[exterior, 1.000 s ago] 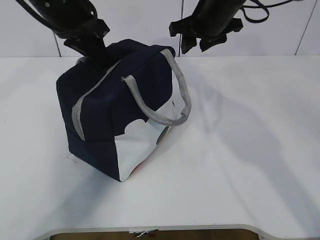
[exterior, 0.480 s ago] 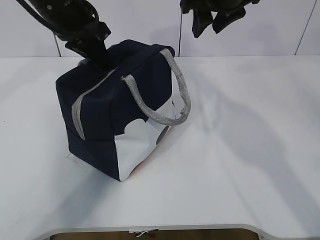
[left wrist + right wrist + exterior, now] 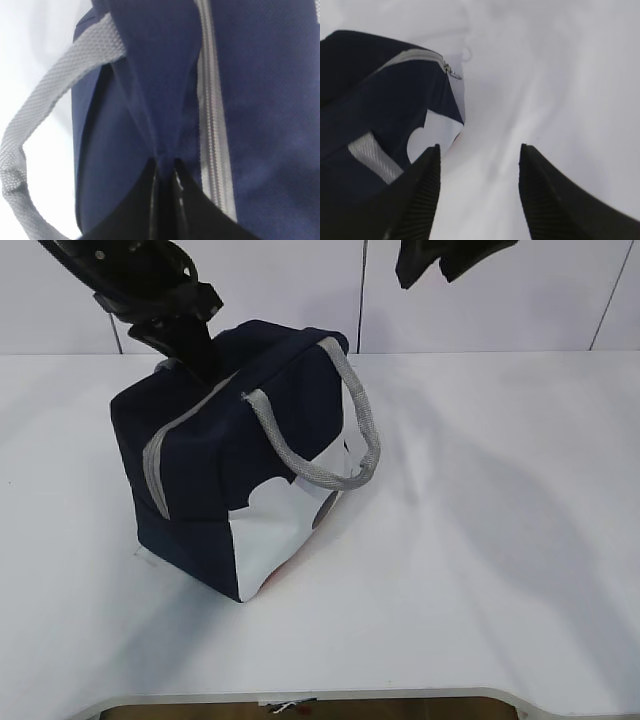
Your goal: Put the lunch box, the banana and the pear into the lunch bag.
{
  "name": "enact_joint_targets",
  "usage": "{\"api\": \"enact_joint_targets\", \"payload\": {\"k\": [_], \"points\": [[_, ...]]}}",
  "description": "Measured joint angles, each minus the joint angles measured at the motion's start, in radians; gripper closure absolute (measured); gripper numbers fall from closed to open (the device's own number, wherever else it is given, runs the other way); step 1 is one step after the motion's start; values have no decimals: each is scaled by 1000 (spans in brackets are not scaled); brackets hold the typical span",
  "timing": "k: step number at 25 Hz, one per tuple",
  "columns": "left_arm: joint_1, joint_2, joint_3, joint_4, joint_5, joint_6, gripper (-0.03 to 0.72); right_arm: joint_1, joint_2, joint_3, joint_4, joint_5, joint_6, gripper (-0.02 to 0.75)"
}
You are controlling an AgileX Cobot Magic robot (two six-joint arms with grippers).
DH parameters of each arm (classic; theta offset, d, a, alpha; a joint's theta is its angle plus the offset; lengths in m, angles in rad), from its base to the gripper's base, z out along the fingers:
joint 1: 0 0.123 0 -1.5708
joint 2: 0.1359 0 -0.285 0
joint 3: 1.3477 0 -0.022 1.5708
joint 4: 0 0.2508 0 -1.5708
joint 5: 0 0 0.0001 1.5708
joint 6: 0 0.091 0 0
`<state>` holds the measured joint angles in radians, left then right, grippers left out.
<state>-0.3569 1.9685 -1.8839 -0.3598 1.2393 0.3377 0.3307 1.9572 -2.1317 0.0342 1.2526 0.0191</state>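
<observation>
The navy lunch bag (image 3: 235, 455) stands zipped shut on the white table, its grey handle (image 3: 330, 430) hanging over the white side panel. My left gripper (image 3: 205, 365) is shut on a pinched fold of the bag's top fabric (image 3: 165, 150), beside the closed grey zipper (image 3: 212, 115). My right gripper (image 3: 440, 265) is open and empty, high above the table to the right of the bag; its view shows the bag (image 3: 380, 115) and the zipper pull (image 3: 452, 72) below. The lunch box, banana and pear are not in view.
The white table (image 3: 480, 520) stretches right of and in front of the bag. Its front edge (image 3: 400, 698) runs along the bottom of the exterior view. A white wall stands behind.
My right gripper has risen up and to the right, away from the bag's top, and now sits partly out of the exterior view. The left gripper and bag barely moved.
</observation>
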Motion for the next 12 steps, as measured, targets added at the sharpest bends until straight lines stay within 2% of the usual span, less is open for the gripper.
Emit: {"api": "enact_joint_targets", "payload": {"k": [3,6,9,12], "points": [[0,0,0,4,0,-10,679,0,-75,111,0,0,-6,322],[0,0,0,18,0,-28,630,0,-156,218,-6,0,-25,322],[0,0,0,29,0,-43,510,0,-231,304,-24,0,-32,322],[0,-4,0,46,0,-51,359,0,-305,366,-41,0,-48,322]]}}
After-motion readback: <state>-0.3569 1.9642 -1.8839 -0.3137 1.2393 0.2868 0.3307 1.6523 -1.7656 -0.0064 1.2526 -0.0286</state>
